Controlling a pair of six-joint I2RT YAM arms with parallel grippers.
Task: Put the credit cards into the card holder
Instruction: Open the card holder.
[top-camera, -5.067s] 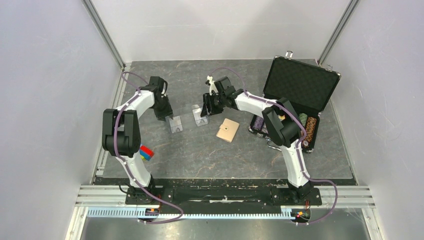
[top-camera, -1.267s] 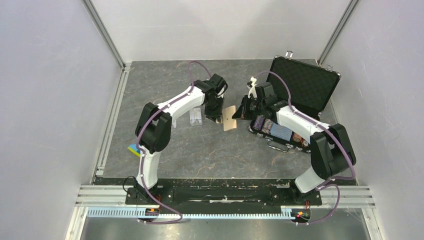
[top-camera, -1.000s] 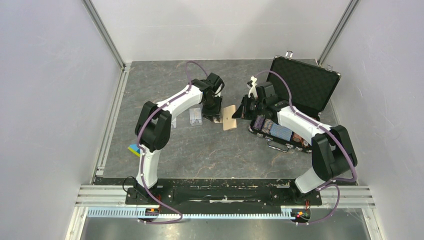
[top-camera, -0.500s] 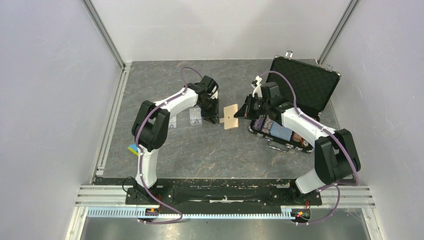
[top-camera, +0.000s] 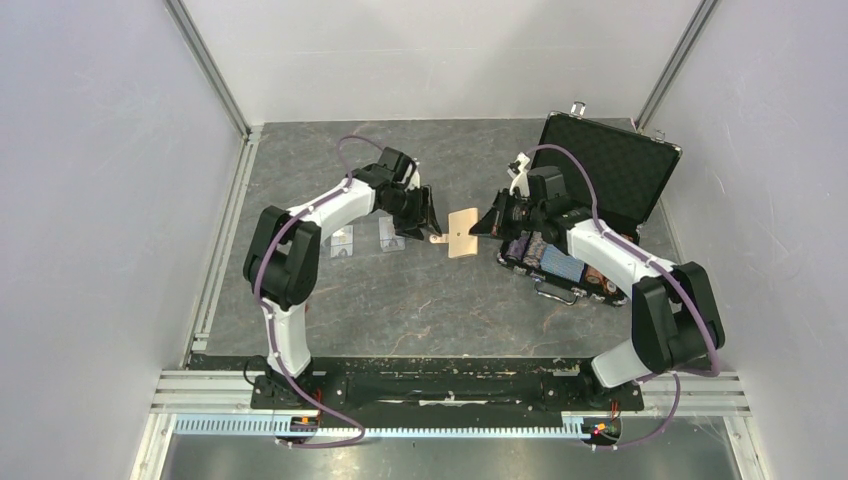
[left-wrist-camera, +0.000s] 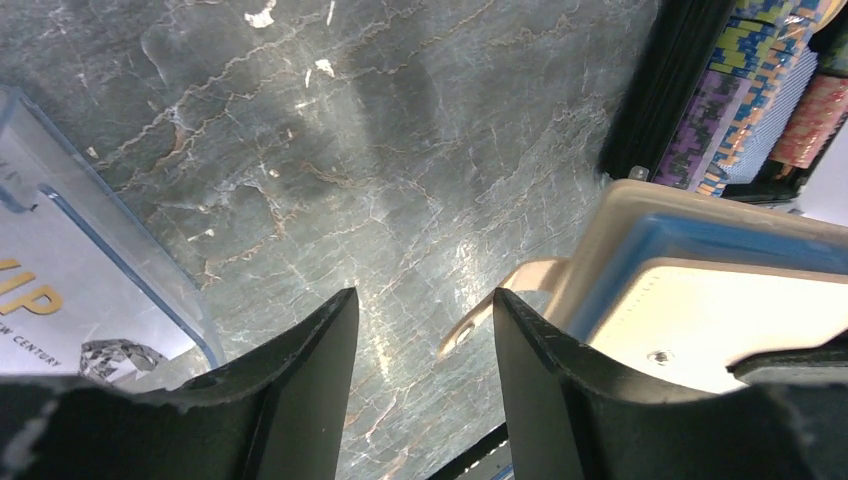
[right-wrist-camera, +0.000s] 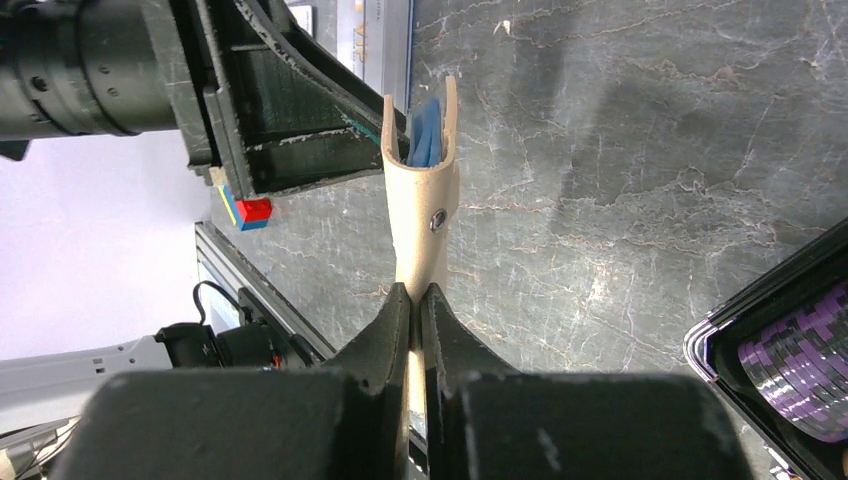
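Left hand (top-camera: 428, 228) has backed off the small tan folding wallet (top-camera: 462, 232) and is spread, empty. Right hand (right-wrist-camera: 412, 295) pinches the wallet's edge. Both pale shiny cards (top-camera: 388, 232) lie on the desk (top-camera: 420, 300); the left hand closing on the wallet probably comes next.

Right fingers (right-wrist-camera: 385, 330) pinch the edge-on card holder (right-wrist-camera: 424, 195).

The tan folding card holder (top-camera: 462, 232), clamped by its fold in the jaws of the right gripper (top-camera: 478, 228), fills the gap between the two arms. The left gripper (top-camera: 428, 230) sits just beside its blue-lined edge, jaws parted. Two pale glossy cards (top-camera: 390, 232) lie flat beside the left arm. The open-lidded black chip case (top-camera: 590, 200) walls the right side. Bare dark stone counter (top-camera: 430, 310) stretches toward the bases.
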